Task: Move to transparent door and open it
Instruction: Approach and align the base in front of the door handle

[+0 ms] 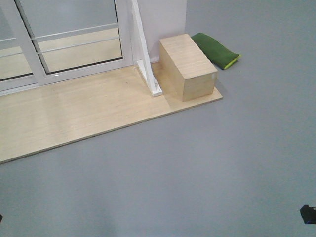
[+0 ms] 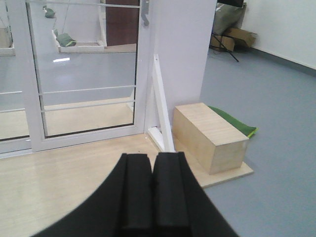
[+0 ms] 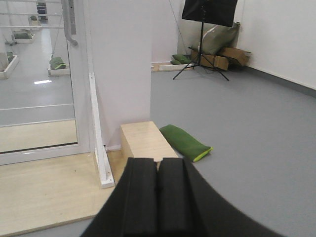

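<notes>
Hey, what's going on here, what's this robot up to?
A two-armed mobile robot is facing the transparent door but is not yet at it. The door looks closed, and its handle is untouched. The left gripper and right gripper are both shut and empty. A wooden box sits near the door.

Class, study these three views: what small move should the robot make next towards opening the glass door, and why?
Probably drive the base forward and slightly left. The door sits at the upper left of the front view, with grey floor and the wooden platform lying in between. Its handle is well beyond the left gripper and right gripper, both shut.
</notes>
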{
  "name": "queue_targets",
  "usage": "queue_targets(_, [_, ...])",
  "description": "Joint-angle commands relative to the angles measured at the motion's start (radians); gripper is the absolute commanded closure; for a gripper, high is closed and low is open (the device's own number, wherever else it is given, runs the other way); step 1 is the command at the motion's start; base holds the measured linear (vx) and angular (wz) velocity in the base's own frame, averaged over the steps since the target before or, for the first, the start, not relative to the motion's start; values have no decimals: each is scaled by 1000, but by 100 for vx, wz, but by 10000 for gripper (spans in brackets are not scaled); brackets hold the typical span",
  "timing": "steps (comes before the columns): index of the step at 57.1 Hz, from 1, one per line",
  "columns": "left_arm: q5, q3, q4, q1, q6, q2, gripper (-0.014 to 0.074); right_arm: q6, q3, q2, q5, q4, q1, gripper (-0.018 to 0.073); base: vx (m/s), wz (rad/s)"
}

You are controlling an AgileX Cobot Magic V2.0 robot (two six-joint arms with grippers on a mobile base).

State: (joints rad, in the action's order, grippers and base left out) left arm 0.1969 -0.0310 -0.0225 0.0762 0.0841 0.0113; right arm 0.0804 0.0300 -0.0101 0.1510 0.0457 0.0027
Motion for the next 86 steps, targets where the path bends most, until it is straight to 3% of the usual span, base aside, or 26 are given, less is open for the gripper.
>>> queue_targets(1, [-81, -15, -10, 4, 2, 14, 600, 6, 4, -16, -85, -9, -6, 561, 62, 24])
queue_targets(86, [-81, -15, -10, 4, 2, 14, 600, 6, 4, -16, -85, -9, -6, 561, 54, 21])
